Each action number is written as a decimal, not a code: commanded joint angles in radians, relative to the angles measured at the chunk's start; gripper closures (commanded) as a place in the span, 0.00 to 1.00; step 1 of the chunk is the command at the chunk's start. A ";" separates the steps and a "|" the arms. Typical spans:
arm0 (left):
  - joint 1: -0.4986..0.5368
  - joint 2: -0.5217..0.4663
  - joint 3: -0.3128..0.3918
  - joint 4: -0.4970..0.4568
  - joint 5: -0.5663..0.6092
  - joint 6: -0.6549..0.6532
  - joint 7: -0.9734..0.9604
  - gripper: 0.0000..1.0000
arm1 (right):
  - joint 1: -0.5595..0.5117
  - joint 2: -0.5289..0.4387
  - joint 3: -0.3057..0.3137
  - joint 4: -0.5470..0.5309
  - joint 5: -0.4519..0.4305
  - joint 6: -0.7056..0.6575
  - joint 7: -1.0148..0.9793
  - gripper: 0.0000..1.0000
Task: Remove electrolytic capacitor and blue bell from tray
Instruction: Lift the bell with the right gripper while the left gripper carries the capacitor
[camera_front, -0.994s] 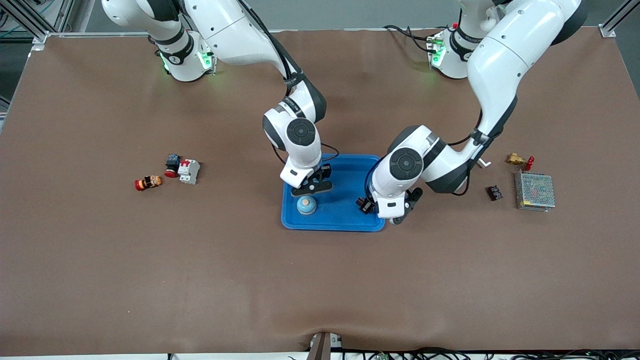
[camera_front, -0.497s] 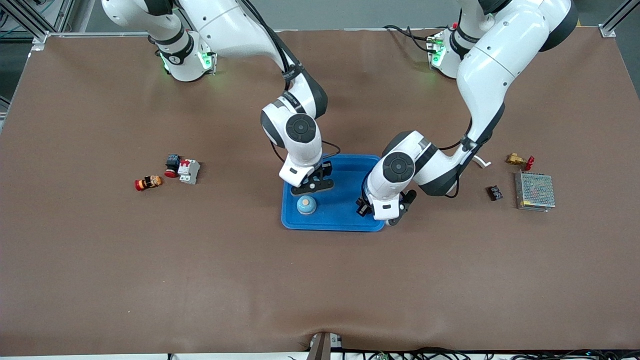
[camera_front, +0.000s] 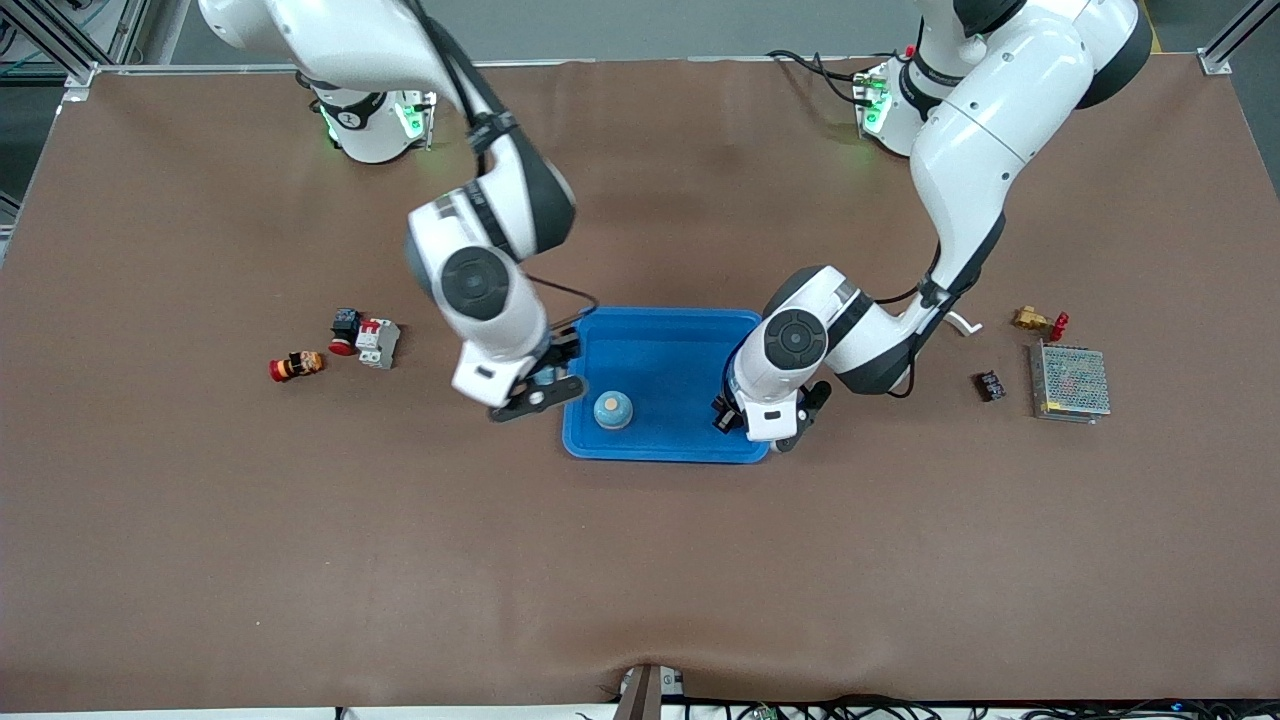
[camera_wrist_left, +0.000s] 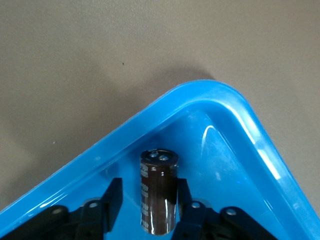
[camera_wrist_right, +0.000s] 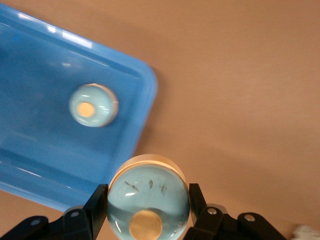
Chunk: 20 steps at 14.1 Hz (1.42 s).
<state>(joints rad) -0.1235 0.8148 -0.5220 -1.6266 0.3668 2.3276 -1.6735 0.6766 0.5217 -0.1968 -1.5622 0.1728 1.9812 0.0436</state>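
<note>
A blue tray (camera_front: 670, 350) sits mid-table. A pale blue bell (camera_front: 612, 410) rests in it, also in the right wrist view (camera_wrist_right: 93, 104). My right gripper (camera_front: 535, 390) hangs over the table beside the tray, toward the right arm's end. It is shut on a second pale blue bell (camera_wrist_right: 148, 200). My left gripper (camera_front: 735, 418) is low in the tray's corner toward the left arm's end. Its fingers stand open around a dark brown capacitor (camera_wrist_left: 159, 192), with a gap on one side. The tray rim (camera_wrist_left: 215, 92) curves just past it.
Toward the right arm's end lie a red-orange button (camera_front: 296, 365), a black-red switch (camera_front: 345, 328) and a white breaker (camera_front: 378, 342). Toward the left arm's end lie a brass fitting (camera_front: 1038, 321), a small black part (camera_front: 989, 385) and a metal mesh box (camera_front: 1070, 382).
My right gripper has swung from over the tray out past its edge toward the right arm's end. The tray bell stayed put. My left gripper shifted slightly into the tray corner.
</note>
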 joint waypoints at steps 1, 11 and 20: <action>-0.016 0.018 0.010 0.028 0.000 0.006 -0.008 0.69 | -0.104 -0.043 0.014 -0.022 0.004 -0.045 -0.199 0.52; -0.012 -0.069 -0.004 0.125 0.009 -0.097 0.108 1.00 | -0.359 -0.023 0.013 -0.024 -0.009 -0.019 -0.715 0.53; 0.154 -0.212 -0.001 0.062 0.007 -0.346 0.595 1.00 | -0.479 0.121 0.013 -0.028 -0.018 0.146 -1.011 0.53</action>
<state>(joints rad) -0.0072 0.6586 -0.5193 -1.5020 0.3689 1.9969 -1.1255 0.2317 0.6240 -0.2007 -1.5947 0.1701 2.1037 -0.9070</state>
